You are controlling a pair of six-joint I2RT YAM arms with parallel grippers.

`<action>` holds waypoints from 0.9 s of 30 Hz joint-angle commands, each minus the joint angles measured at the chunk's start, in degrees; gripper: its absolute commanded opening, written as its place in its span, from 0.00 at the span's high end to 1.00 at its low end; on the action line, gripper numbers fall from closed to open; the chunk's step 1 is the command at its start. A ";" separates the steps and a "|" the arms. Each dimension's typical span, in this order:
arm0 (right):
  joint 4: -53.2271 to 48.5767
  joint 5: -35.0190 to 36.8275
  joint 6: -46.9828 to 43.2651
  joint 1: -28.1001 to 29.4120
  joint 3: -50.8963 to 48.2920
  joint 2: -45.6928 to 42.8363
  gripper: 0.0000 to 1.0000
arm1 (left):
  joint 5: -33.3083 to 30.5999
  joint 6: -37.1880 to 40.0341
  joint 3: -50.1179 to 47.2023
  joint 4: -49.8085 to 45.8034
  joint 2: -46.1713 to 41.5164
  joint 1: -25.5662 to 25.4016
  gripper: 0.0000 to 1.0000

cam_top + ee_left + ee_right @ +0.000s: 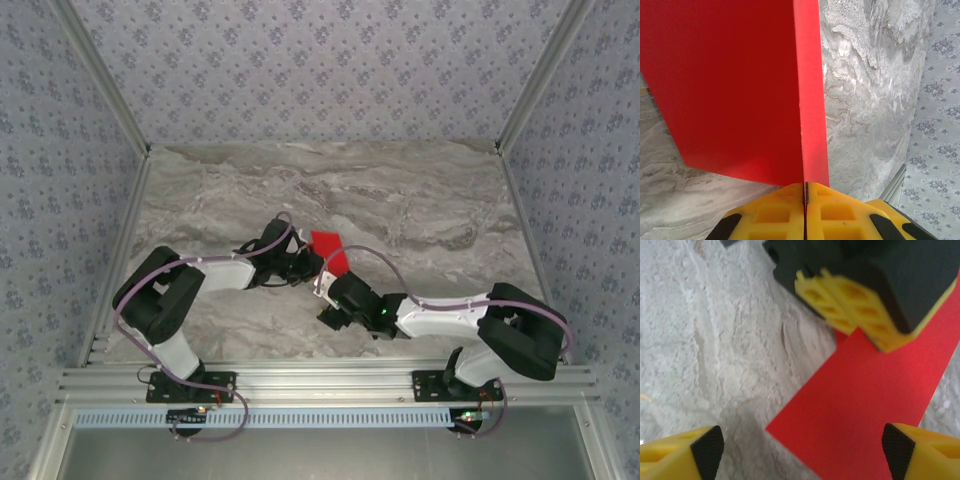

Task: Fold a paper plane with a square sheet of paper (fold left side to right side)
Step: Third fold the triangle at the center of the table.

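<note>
Left claw (303,266) clamping the red sheet of paper (331,254) near the centre of the marble desk (430,200).
Its 2 fingers are pinching together on the sheet's folded edge from 9 o'clock. The right claw (325,300) is hovering at the sheet's 6 o'clock, fingers spread wide apart.

a marble-patterned table top (420,200) is stretching out under me, grey and beige veins running across it, with soft even light falling on it and leaving no hard shadows. wallpaper (320,60) with small blue-grey flower sprigs is covering the back wall, and the same paper is lining both side walls. silver aluminium posts (102,75) are slanting up from the back corners, and a ribbed aluminium rail (330,380) is running along the near edge.
</note>
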 commanded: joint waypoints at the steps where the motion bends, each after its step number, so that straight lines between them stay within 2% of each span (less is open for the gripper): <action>1: 2.39 2.69 -1.25 0.14 2.11 1.72 0.24 | 1.42 0.23 0.95 -0.53 -1.96 0.53 0.94; 3: 2.56 2.46 -1.11 -0.01 2.16 1.68 0.38 | 1.54 0.32 0.88 -0.61 -1.91 0.60 0.93; 6: 1.11 1.00 -0.92 -0.15 2.34 1.07 0.64 | 1.62 0.45 0.67 -0.81 -1.96 1.00 0.90; 11: -2.72 -6.33 0.06 -2.34 2.01 -1.33 0.97 | 1.09 2.58 0.22 -3.76 -3.34 2.74 0.74; 13: -3.76 -11.08 0.18 -3.92 1.97 -2.09 1.00 | 0.83 4.07 0.08 -5.82 -4.47 3.86 0.70; 16: -5.82 -17.38 0.51 -6.32 2.49 -2.23 1.00 | 1.05 6.58 0.69 -9.59 -6.33 5.53 0.54; 19: -6.04 -22.94 2.05 -9.20 2.50 -2.28 1.00 | 0.40 10.14 3.00 -14.95 -8.13 6.50 0.51; 23: -6.15 -29.83 4.10 -12.68 3.08 -1.53 1.00 | 0.65 13.62 7.95 -19.03 -7.32 6.72 0.64; 27: -6.33 -34.07 5.38 -14.89 4.19 -0.25 1.00 | 3.49 16.20 13.88 -20.32 -0.87 6.73 0.74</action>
